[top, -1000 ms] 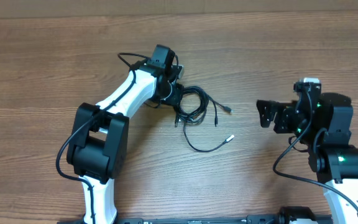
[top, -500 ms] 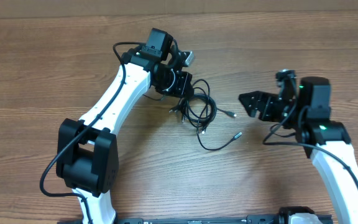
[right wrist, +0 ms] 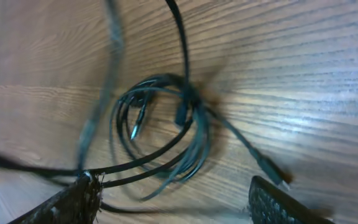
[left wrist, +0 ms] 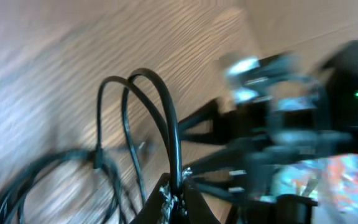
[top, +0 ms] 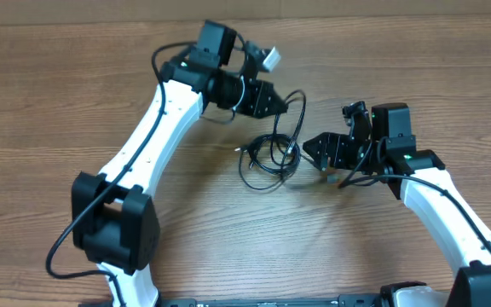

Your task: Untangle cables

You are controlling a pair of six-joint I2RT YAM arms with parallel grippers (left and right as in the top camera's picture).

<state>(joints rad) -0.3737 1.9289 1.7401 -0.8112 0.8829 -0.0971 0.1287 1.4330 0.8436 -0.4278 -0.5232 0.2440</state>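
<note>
One wood-grain table (top: pixel 75 102) under tangled cables (top: pixel 271 159), left jaws tight on them, right jaws wide apart.

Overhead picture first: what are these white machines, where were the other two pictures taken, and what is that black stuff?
Two white robot arms stand at a wooden table, seen from above. The other two pictures come from cameras on their wrists. Thin black cables hang tangled above the table. The left pincer is shut on a loop of them and holds it up. The right pincer is open beside the tangle, holding nothing.
</note>
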